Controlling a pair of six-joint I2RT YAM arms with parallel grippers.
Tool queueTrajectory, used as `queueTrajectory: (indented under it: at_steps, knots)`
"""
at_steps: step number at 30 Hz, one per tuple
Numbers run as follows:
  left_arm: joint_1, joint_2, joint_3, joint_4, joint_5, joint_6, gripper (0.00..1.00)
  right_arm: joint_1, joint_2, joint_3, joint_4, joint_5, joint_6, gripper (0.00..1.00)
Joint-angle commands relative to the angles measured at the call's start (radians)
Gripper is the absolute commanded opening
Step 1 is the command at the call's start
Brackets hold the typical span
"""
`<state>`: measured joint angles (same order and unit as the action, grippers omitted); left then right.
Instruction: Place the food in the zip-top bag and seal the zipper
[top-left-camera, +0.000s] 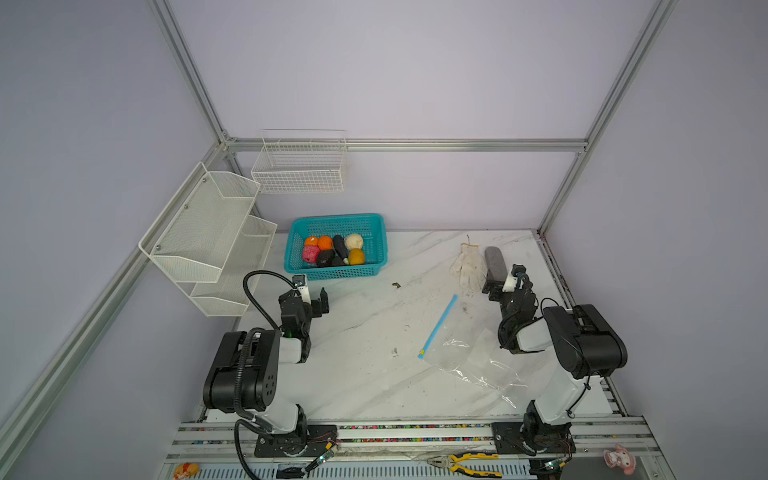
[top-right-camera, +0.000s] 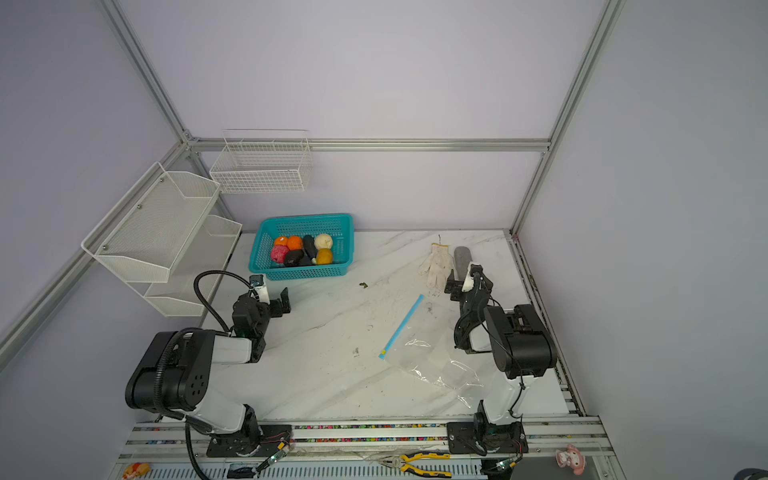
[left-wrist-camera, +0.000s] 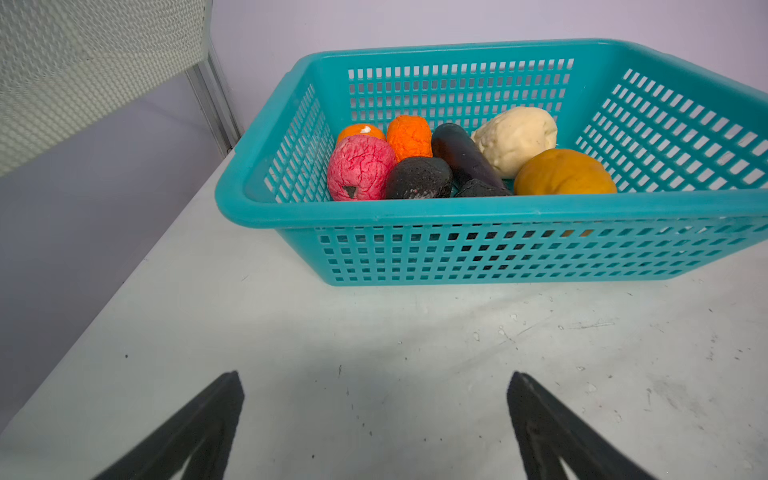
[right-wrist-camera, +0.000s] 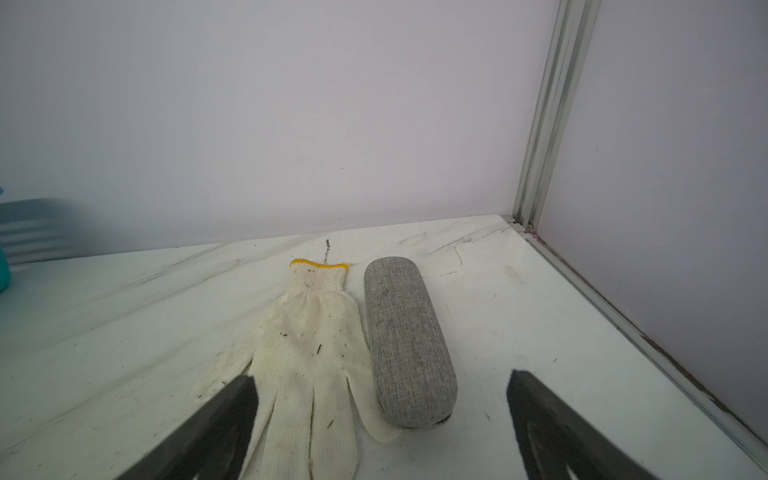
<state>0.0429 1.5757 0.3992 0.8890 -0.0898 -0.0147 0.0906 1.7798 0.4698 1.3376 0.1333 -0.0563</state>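
All of the food (left-wrist-camera: 461, 153) lies in the teal basket (left-wrist-camera: 457, 212) at the back of the table (top-left-camera: 365, 316): orange, pink, cream and yellow pieces, a dark eggplant and a black-brown lump, close together. The zip-top bag (top-left-camera: 469, 357) lies flat and empty on the table, well apart from the basket, near the right arm. Its zipper (top-left-camera: 439, 324) is a straight light-blue strip with a yellow slider tab (top-left-camera: 421, 352) at the near end; we cannot tell if the mouth is open or sealed. We judge that nothing of the task is done: every piece must go into the bag, and then the zipper must be closed. The left gripper (left-wrist-camera: 374, 374) hovers just in front of the basket with jaws wide apart, holding and touching nothing. The right gripper (right-wrist-camera: 380, 376) also has its jaws wide apart and is empty; it hangs near a white glove (right-wrist-camera: 309, 353) and a grey case (right-wrist-camera: 409, 345), which lie side by side.
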Motion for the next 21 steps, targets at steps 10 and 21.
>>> queueTrajectory:
  at_steps: [10,21]
  knots:
    - [-0.003,-0.008,-0.018,0.048,-0.010,0.001,1.00,0.002,0.004,0.015,0.006,-0.008,-0.003,0.97]
    - [-0.031,-0.005,-0.016,0.051,-0.082,0.001,1.00,0.001,0.003,0.013,0.008,-0.006,-0.003,0.97]
